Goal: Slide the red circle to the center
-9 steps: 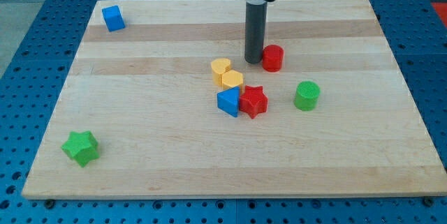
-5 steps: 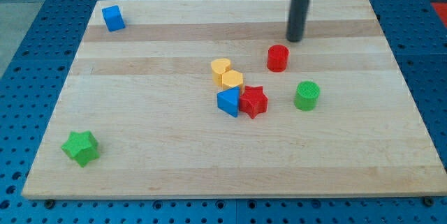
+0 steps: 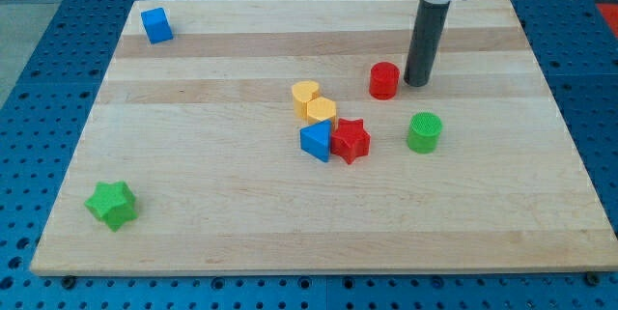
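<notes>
The red circle (image 3: 384, 80) stands on the wooden board (image 3: 241, 213), right of and above the board's middle. My tip (image 3: 417, 83) rests on the board just to the right of the red circle, a small gap apart. Near the middle lies a cluster: a yellow heart (image 3: 305, 95), a yellow hexagon (image 3: 321, 110), a blue triangle (image 3: 315, 142) and a red star (image 3: 350, 140).
A green circle (image 3: 424, 131) stands below my tip, to the right of the cluster. A blue cube (image 3: 156, 24) sits at the top left corner. A green star (image 3: 110, 203) sits at the bottom left.
My tip went from the red circle's left side, up and around its top, and now stands at its right side. The red circle shifted slightly to the right.
</notes>
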### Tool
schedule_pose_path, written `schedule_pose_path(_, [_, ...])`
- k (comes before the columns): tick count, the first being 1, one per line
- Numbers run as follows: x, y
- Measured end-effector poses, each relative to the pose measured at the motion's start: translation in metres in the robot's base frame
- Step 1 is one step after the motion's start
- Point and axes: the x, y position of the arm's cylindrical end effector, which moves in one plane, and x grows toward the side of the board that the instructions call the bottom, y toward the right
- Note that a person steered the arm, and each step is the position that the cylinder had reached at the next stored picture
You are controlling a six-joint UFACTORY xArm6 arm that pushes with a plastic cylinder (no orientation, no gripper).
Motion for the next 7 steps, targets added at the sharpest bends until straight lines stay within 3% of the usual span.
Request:
schedule_pose_path(5, [-0.027, -0.103])
schedule_pose_path(6, [-0.027, -0.089])
schedule_pose_path(7, [-0.014, -0.018])
